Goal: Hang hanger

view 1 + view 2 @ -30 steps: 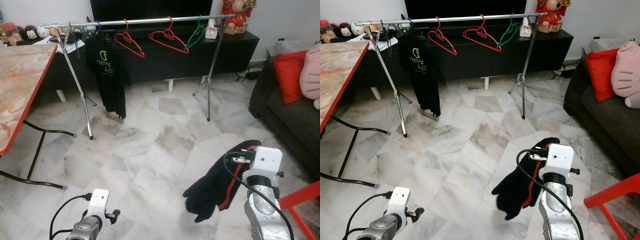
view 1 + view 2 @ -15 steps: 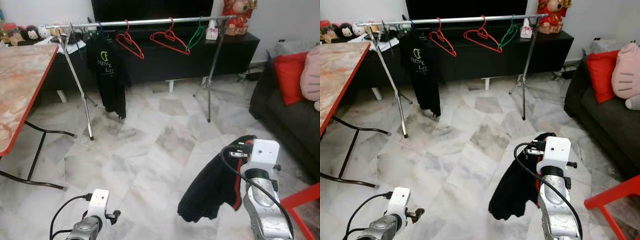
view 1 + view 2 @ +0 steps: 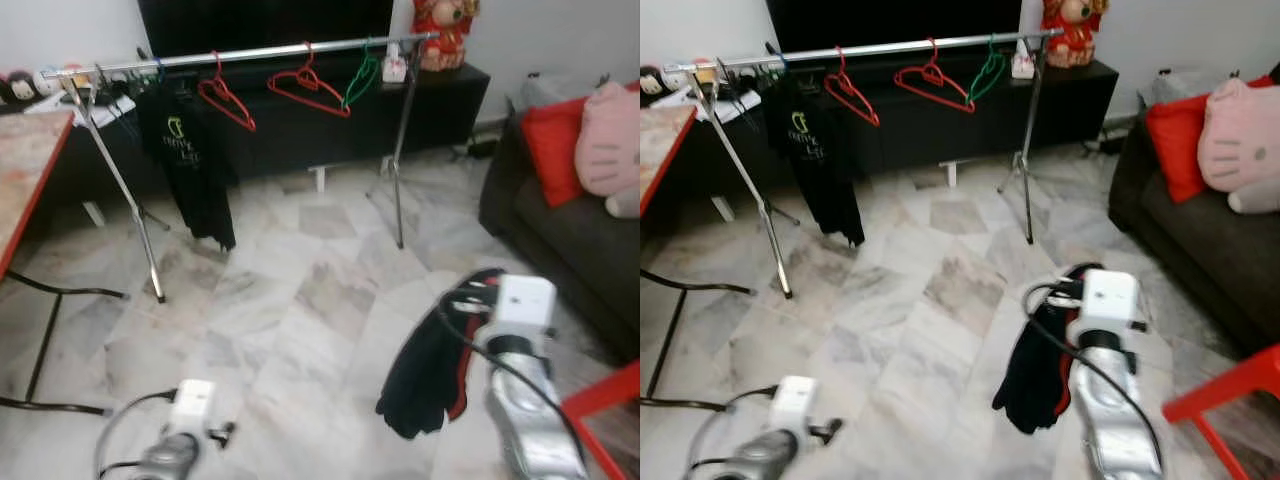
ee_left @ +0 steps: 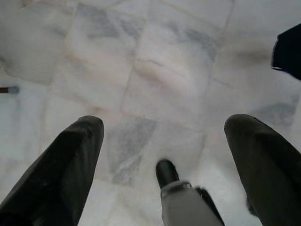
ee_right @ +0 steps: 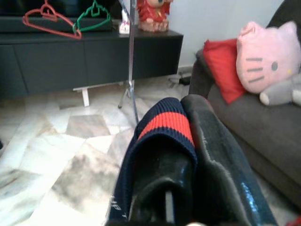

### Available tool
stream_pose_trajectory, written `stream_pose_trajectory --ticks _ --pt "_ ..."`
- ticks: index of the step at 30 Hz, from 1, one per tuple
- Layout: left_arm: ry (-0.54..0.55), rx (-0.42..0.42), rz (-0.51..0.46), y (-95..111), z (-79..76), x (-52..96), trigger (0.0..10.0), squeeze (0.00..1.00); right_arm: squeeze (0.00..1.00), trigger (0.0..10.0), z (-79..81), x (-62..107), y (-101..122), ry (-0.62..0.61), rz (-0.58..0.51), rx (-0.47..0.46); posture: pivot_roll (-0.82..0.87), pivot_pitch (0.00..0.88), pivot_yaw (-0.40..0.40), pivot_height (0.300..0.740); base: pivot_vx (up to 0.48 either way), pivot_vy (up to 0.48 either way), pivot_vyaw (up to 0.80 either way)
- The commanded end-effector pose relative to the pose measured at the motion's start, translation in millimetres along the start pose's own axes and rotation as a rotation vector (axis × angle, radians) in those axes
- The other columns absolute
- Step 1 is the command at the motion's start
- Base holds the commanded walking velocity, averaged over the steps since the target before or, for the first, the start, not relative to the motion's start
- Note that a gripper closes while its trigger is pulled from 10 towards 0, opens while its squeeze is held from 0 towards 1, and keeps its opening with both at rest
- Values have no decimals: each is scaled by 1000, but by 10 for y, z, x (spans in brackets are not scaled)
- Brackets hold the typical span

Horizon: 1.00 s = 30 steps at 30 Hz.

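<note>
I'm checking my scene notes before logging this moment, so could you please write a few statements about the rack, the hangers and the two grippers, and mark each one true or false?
1. The right gripper is shut on a dark garment with a red stripe. True.
2. A green hanger hangs on the clothes rack. True.
3. The black T-shirt lies on the floor. False: it hangs from the rack.
4. The left gripper holds a red hanger. False: its fingers are open over bare marble floor.
5. A pink plush sits on the sofa. True.
</note>
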<state>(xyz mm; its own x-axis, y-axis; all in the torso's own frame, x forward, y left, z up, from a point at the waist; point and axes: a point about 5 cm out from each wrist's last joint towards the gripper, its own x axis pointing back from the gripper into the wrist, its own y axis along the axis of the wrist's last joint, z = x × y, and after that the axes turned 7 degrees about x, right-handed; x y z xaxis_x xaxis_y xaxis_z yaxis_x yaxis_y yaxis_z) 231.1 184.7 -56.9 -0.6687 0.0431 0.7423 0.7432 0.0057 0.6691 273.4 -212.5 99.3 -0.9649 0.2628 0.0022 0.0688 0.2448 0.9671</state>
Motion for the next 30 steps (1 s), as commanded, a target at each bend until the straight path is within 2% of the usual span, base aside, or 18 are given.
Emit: stream_pose_trajectory --ticks 1,15,23,30 --pt "39 -3 18 -32 155 30 10000 0 0 10000 99 -18 152 26 -55 -23 -67 0 -21 740 341 0 0" --pt "29 -9 20 -16 151 26 10000 0 0 10000 115 -43 176 46 -54 1 -62 0 -27 740 340 0 0" --pt "27 -6 19 -6 140 22 10000 0 0 10000 138 -49 179 57 -50 3 -62 0 -30 740 339 0 628" --pt "25 -5 20 -1 138 20 10000 0 0 10000 112 -59 179 44 -45 -9 -63 0 -31 740 339 0 0"
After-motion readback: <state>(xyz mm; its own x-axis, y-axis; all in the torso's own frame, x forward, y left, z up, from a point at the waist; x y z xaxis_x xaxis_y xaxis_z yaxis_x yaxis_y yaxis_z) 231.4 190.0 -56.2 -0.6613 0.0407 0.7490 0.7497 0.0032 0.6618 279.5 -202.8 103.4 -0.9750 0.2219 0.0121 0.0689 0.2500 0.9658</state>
